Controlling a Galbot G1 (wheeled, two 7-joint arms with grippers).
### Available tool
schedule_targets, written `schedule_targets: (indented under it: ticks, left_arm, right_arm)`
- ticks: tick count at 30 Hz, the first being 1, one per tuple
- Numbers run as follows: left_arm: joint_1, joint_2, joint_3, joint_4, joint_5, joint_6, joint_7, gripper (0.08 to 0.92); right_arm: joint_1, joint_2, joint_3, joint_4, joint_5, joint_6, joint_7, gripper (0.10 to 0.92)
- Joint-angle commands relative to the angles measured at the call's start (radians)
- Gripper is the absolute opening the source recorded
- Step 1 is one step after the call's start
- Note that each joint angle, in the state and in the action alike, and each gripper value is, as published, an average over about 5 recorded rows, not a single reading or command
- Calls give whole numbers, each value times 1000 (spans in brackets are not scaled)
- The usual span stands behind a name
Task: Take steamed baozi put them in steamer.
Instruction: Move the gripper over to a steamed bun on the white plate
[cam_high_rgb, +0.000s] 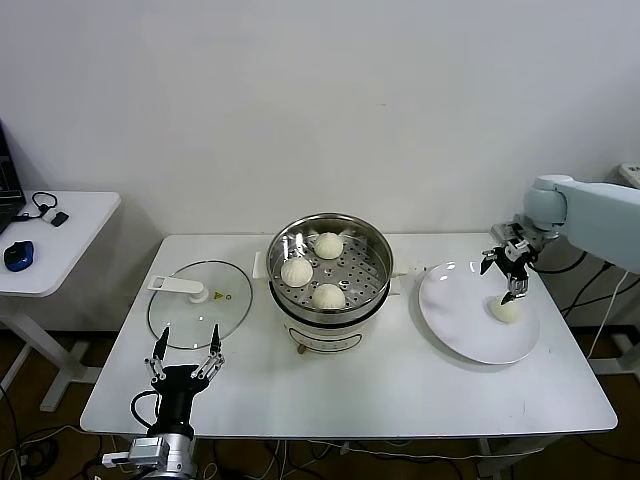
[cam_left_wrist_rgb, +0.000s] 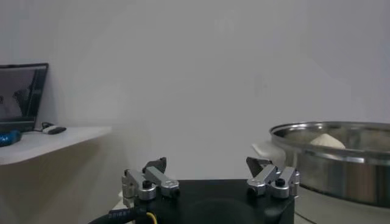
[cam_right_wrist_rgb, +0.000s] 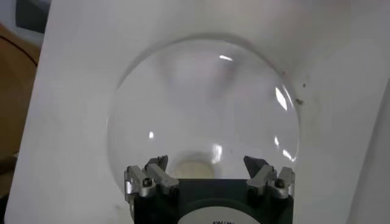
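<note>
Three cream-white baozi (cam_high_rgb: 328, 245) (cam_high_rgb: 296, 271) (cam_high_rgb: 328, 295) sit in the round steel steamer (cam_high_rgb: 375, 262) at the table's middle. One of them shows over the steamer's rim (cam_left_wrist_rgb: 332, 133) in the left wrist view. A fourth baozi (cam_high_rgb: 506, 310) lies on the white plate (cam_high_rgb: 460, 320) at the right. My right gripper (cam_high_rgb: 512, 283) hangs open just above that baozi (cam_right_wrist_rgb: 195, 168), its fingers spread to either side of it. My left gripper (cam_high_rgb: 186, 357) is open and empty, held level near the table's front left edge.
A flat glass lid with a white handle (cam_high_rgb: 200, 300) lies left of the steamer, just behind my left gripper. A white side table (cam_high_rgb: 60, 240) with a mouse and laptop stands at the far left. A cable runs off the table's right side.
</note>
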Motion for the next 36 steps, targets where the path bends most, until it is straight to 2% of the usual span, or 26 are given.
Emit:
schedule_targets:
  ticks: [1, 22, 36]
  left_arm:
    - [13, -6, 0, 6, 13, -6, -2, 823]
    - [3, -5, 6, 16, 24, 1, 3, 823]
    - [1, -2, 7, 18, 21, -1, 2, 823]
  right_arm:
    - [-217, -7, 220, -218, -137, 35, -13, 823]
    - [-346, 30, 353, -355, -202, 70, -20, 823]
    - [-364, 54, 392, -376, -212, 72, -1, 823]
